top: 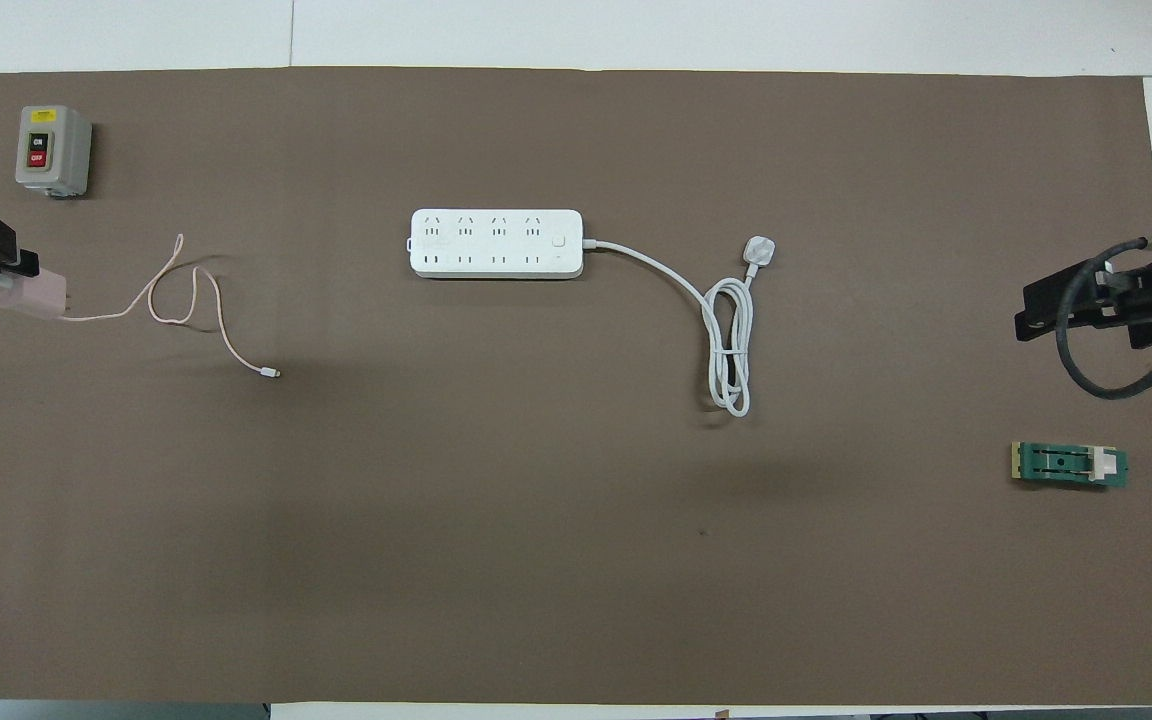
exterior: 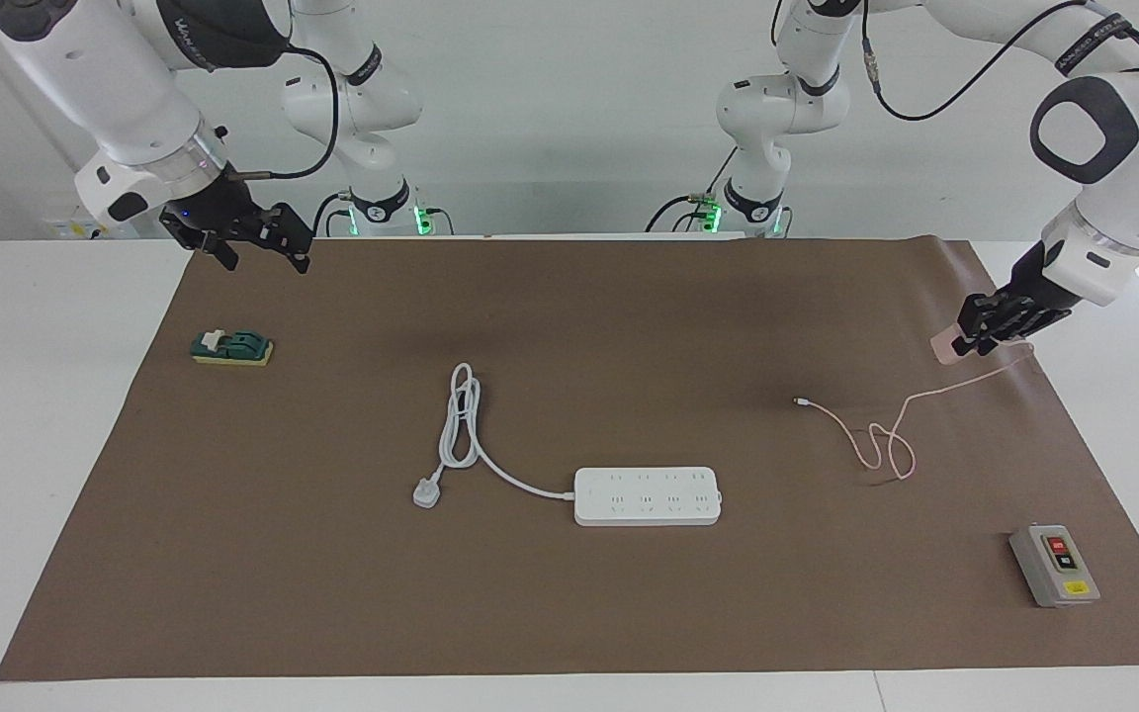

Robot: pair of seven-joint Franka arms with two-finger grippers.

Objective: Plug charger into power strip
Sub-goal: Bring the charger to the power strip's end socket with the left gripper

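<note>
One pale pink cube charger (exterior: pixel 947 346), thin looped cable | left jaws clenched on it | right jaws released

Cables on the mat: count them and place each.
2. The power strip's white cord lies coiled toward the right arm's end; the charger's pink cable trails toward the left arm's.

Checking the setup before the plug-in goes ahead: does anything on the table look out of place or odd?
One thing: the pale pink cube charger is held by the shut left gripper at the brown mat's edge, well away from the long white power strip, with its thin pink cable trailing looped on the mat. Nothing looks damaged.
</note>
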